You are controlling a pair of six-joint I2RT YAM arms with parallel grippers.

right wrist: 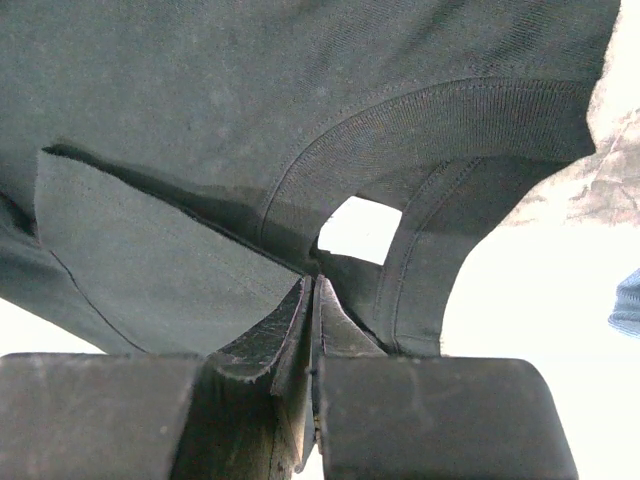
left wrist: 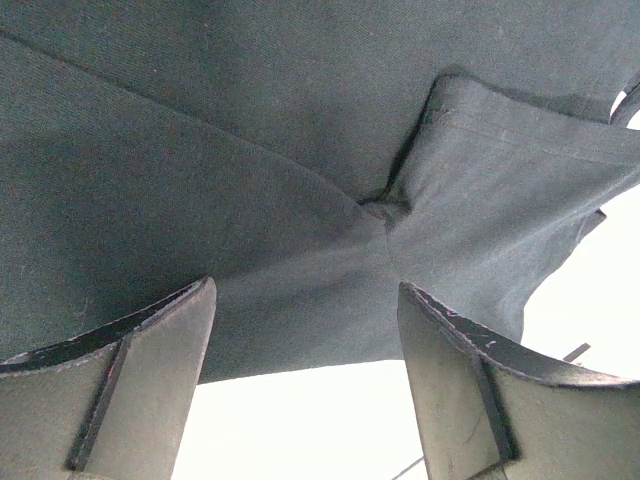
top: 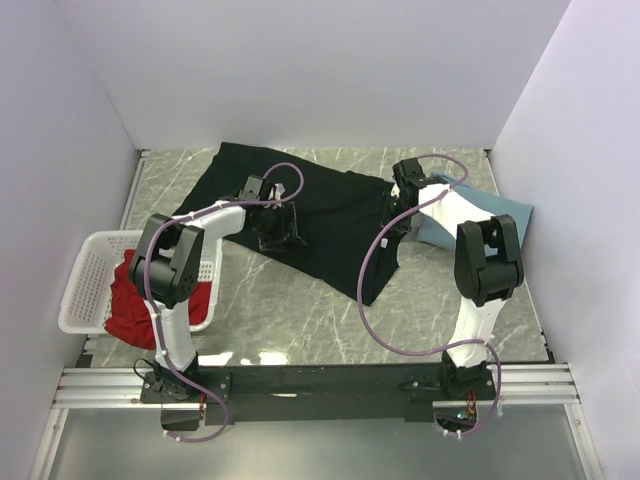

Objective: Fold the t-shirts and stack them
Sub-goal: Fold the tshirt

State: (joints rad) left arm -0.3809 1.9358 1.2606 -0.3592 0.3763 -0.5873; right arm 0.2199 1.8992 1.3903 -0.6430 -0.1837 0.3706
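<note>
A large black t-shirt [top: 340, 215] lies spread across the back of the marble table. My left gripper [top: 283, 235] hovers over its left half and is open. In the left wrist view the black t-shirt [left wrist: 250, 150] fills the frame beyond the left gripper [left wrist: 305, 295], with only its hem reaching in between the fingertips. My right gripper [top: 396, 215] is at the shirt's right edge. In the right wrist view the right gripper [right wrist: 315, 282] is shut on a fold of the black t-shirt [right wrist: 200, 100] beside the ribbed collar. A dusty-blue t-shirt [top: 505, 215] lies to the right. A red t-shirt [top: 125, 300] sits in the basket.
The white latticed basket [top: 85, 270] stands at the table's left edge, by the left arm's elbow. White walls close in the back and both sides. A corner of the dusty-blue t-shirt [right wrist: 625, 305] shows at the right edge of the right wrist view.
</note>
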